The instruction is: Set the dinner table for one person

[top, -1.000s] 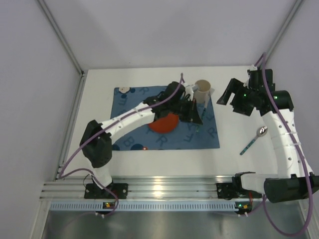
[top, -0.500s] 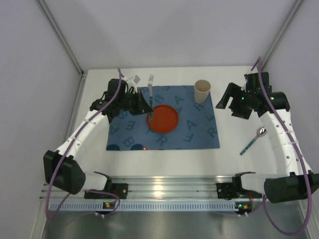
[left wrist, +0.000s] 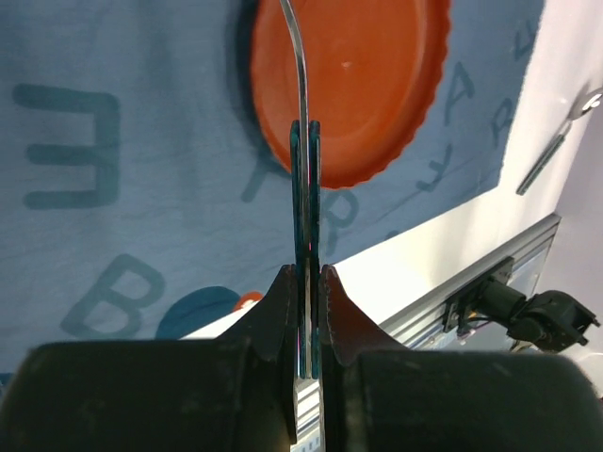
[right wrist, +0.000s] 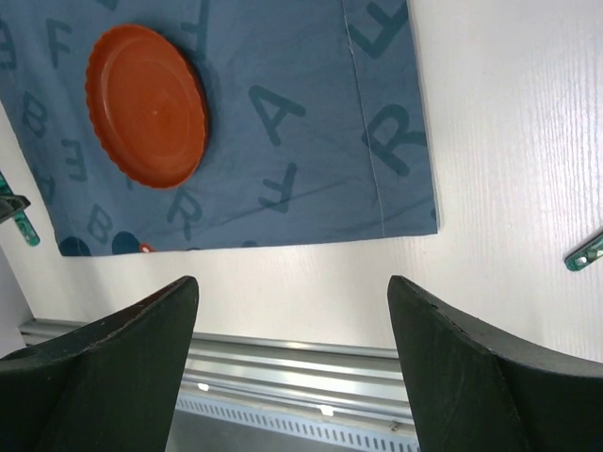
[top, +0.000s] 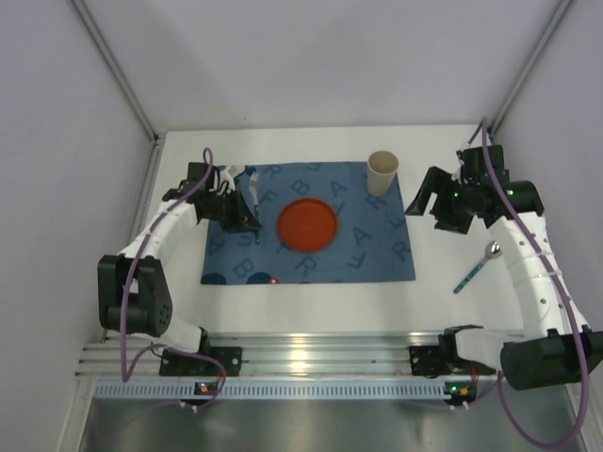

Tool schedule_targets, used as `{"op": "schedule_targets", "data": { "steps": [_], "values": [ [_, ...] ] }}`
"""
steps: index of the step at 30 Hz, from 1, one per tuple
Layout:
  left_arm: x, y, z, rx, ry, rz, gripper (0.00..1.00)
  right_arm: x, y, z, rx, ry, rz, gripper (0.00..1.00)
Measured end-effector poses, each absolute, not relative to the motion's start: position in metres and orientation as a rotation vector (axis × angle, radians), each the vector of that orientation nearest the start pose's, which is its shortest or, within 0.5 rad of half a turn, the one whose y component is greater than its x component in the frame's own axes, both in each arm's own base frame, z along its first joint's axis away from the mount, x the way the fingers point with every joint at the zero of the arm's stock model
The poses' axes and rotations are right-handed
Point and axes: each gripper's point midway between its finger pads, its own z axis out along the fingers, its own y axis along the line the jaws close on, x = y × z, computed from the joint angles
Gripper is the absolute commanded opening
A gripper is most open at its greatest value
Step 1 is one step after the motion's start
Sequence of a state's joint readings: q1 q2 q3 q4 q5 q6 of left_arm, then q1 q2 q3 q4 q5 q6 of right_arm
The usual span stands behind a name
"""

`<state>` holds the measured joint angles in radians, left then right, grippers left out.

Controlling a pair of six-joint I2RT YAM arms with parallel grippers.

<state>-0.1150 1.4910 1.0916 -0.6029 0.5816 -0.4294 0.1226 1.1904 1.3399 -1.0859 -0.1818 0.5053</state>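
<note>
One flat white rectangular bench (top: 311, 301) fills the middle of the overhead view, matte and faintly grained, with one ribbed aluminium rail (top: 311, 363) along its lower edge. On it lies one blue cloth placemat (top: 367, 245) printed with darker letters. One round orange plate (top: 308, 224) with a scalloped rim sits at the mat's centre, and one beige paper cup (top: 382, 172) stands upright at its upper right corner. One teal-handled metal spoon (top: 479, 266) lies on bare bench right of the mat. The left fingers (left wrist: 275, 306) are clamped on the flat teal handle of a second metal utensil (left wrist: 303, 169). The right fingers (right wrist: 122, 358) are spread wide apart, holding nothing.
</note>
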Motion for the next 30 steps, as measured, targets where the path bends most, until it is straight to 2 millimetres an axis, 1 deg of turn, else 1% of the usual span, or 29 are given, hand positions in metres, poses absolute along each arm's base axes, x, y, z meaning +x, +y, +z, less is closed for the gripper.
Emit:
{"op": "schedule_targets", "data": {
  "steps": [3, 5, 8, 13, 21, 24, 30],
  "values": [
    [0.316, -0.14, 0.122, -0.176, 2.639, -0.922, 0.0, 0.26, 0.085, 0.236, 0.407, 2.522, 0.481, 0.81],
    [0.313, -0.137, 0.107, -0.163, 2.689, -0.895, 0.0, 0.26, 0.085, 0.238, 0.405, 2.515, 0.483, 0.81],
    [0.308, -0.133, 0.091, -0.152, 2.747, -0.863, 0.0, 0.259, 0.086, 0.238, 0.399, 2.514, 0.486, 0.81],
    [0.306, -0.126, 0.079, -0.143, 2.781, -0.797, 0.0, 0.256, 0.086, 0.234, 0.393, 2.527, 0.486, 0.81],
    [0.308, -0.115, 0.061, -0.156, 2.838, -0.695, 0.0, 0.256, 0.087, 0.233, 0.384, 2.528, 0.486, 0.81],
    [0.307, -0.112, 0.056, -0.163, 2.856, -0.673, 0.0, 0.255, 0.087, 0.229, 0.386, 2.536, 0.484, 0.81],
    [0.305, -0.108, 0.044, -0.181, 2.894, -0.632, 0.18, 0.253, 0.087, 0.225, 0.39, 2.55, 0.477, 0.81]
  ]
}}
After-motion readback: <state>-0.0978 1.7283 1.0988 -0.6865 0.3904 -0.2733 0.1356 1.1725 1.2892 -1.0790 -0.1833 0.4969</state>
